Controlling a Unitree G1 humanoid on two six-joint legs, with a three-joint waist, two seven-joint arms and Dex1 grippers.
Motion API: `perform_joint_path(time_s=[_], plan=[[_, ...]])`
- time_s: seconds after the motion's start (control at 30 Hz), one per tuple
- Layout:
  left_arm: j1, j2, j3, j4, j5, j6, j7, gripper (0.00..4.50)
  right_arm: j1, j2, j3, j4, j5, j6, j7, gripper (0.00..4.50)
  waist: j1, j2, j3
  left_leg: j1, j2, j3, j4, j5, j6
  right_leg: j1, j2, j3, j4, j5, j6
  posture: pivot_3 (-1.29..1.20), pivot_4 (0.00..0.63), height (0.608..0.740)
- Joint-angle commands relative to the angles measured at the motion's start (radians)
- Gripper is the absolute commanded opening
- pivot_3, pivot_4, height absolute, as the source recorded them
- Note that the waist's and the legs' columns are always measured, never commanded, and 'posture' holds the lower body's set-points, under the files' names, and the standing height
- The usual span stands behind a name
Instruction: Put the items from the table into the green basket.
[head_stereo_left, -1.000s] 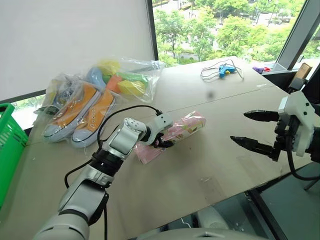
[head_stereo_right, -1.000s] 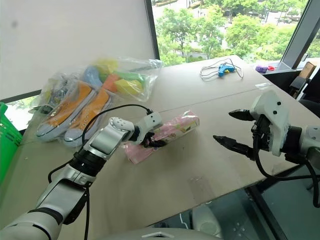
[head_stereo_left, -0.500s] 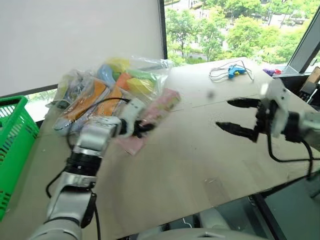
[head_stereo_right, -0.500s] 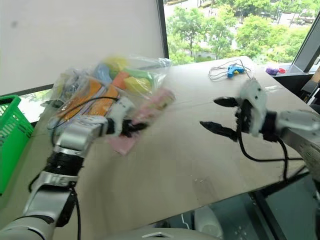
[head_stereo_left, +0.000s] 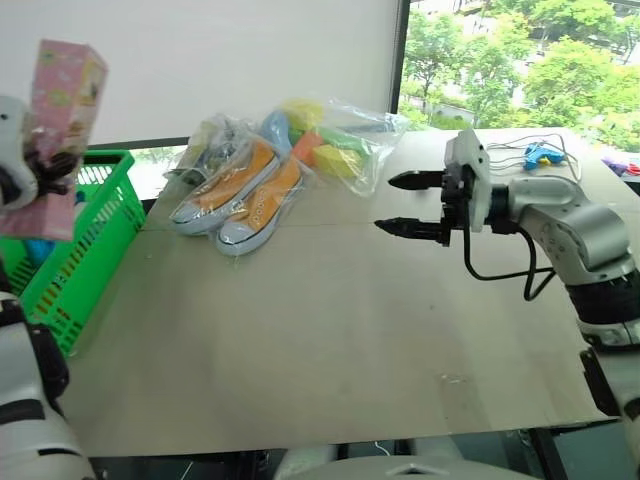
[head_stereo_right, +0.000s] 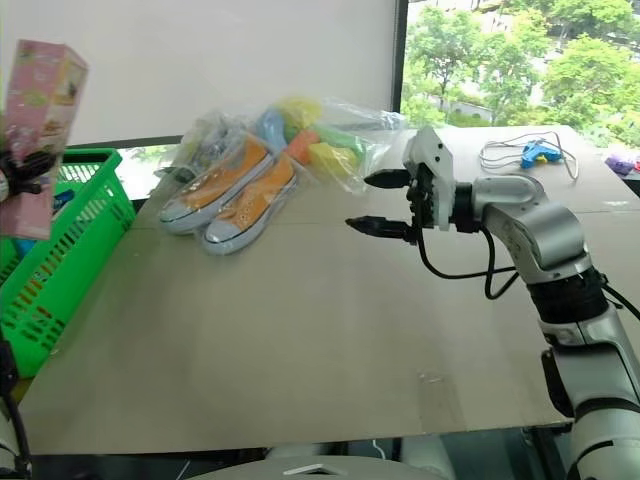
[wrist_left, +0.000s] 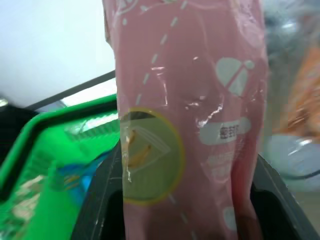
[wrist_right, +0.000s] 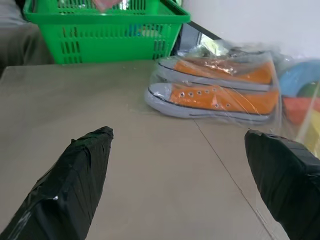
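Observation:
My left gripper (head_stereo_left: 38, 168) is shut on the long pink floral box (head_stereo_left: 66, 88), held upright in the air at the far left, over the near side of the green basket (head_stereo_left: 92, 248). In the left wrist view the box (wrist_left: 190, 115) stands between the black fingers (wrist_left: 100, 200), with the basket (wrist_left: 45, 160) behind it. The bagged orange sneakers (head_stereo_left: 240, 190) lie on the table (head_stereo_left: 330, 330) beside the basket. My right gripper (head_stereo_left: 385, 203) hovers open and empty over the table's middle, pointing at the sneakers (wrist_right: 220, 95).
A clear bag of colourful toys (head_stereo_left: 335, 140) lies just behind the sneakers. The blue corded tool (head_stereo_left: 545, 153) rests at the table's far right. Something blue (head_stereo_left: 35, 250) lies inside the basket. A white wall and a window stand behind the table.
My left gripper has lifted the pink box off the table and swung it up and left, over the basket. My right gripper has moved left over the table. The camera has turned left.

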Motion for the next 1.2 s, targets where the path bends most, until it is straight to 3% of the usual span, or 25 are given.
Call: perform_joint_path(time_s=[0.03,0.2,0.43,0.93,1.03,1.13,1.17,1.2], plan=[[-0.060,0.064,-0.010,0.090,0.033,-0.114,-0.004,1.88,-0.036,0.010,-0.012,0.006,-0.019,-0.030,0.045,4.50,0.019,-0.004,-0.002,0.000,0.000,0.000,0.000,0.000,0.000,0.000,0.000,-0.001,0.000,0.000,0.000,0.15,0.000,0.740],[-0.045,0.119,-0.037,0.224,0.097,-0.226,0.078,1.88,-0.027,0.035,-0.059,-0.029,0.020,-0.006,0.060,4.50,0.045,-0.008,-0.004,0.001,0.000,0.000,0.001,-0.002,0.004,0.001,0.000,-0.004,0.002,0.000,0.000,0.15,0.000,0.740],[-0.015,0.114,-0.059,0.301,0.134,-0.255,0.134,1.88,-0.014,0.058,-0.103,-0.089,0.069,0.024,0.044,4.50,0.045,-0.009,-0.004,0.002,0.000,0.001,0.002,-0.002,0.004,0.000,0.000,-0.004,0.007,0.000,0.000,0.13,0.000,0.740],[0.012,0.086,-0.053,0.313,0.120,-0.266,0.135,1.88,-0.001,0.054,-0.105,-0.112,0.069,0.041,0.043,4.50,0.039,-0.009,-0.004,0.003,0.000,0.004,0.002,-0.002,0.004,-0.001,0.001,-0.001,0.011,0.000,0.000,0.12,0.000,0.740],[0.016,0.092,-0.049,0.298,0.111,-0.287,0.109,2.67,-0.002,0.055,-0.107,-0.115,0.072,0.042,0.048,4.50,0.039,-0.009,-0.004,0.003,0.000,0.004,0.002,-0.002,0.004,-0.001,0.001,-0.001,0.011,0.000,0.000,0.13,0.000,0.740],[0.006,0.094,-0.045,0.293,0.116,-0.306,0.170,4.16,-0.003,0.056,-0.110,-0.120,0.080,0.046,0.053,4.50,0.040,-0.010,-0.004,0.003,0.000,0.004,0.002,-0.002,0.004,-0.001,0.001,0.000,0.011,0.000,0.000,0.13,0.000,0.740],[0.010,0.096,-0.051,0.289,0.126,-0.326,0.194,4.48,-0.002,0.056,-0.111,-0.120,0.080,0.046,0.053,4.50,0.040,-0.010,-0.004,0.003,0.000,0.004,0.002,-0.002,0.004,-0.001,0.001,0.000,0.011,0.000,0.000,0.13,0.000,0.740],[0.012,0.095,-0.057,0.284,0.134,-0.348,0.218,4.48,-0.002,0.056,-0.110,-0.118,0.079,0.044,0.055,4.50,0.041,-0.010,-0.004,0.003,0.000,0.004,0.002,-0.002,0.004,-0.002,0.001,0.000,0.012,0.000,0.000,0.13,0.000,0.740]])
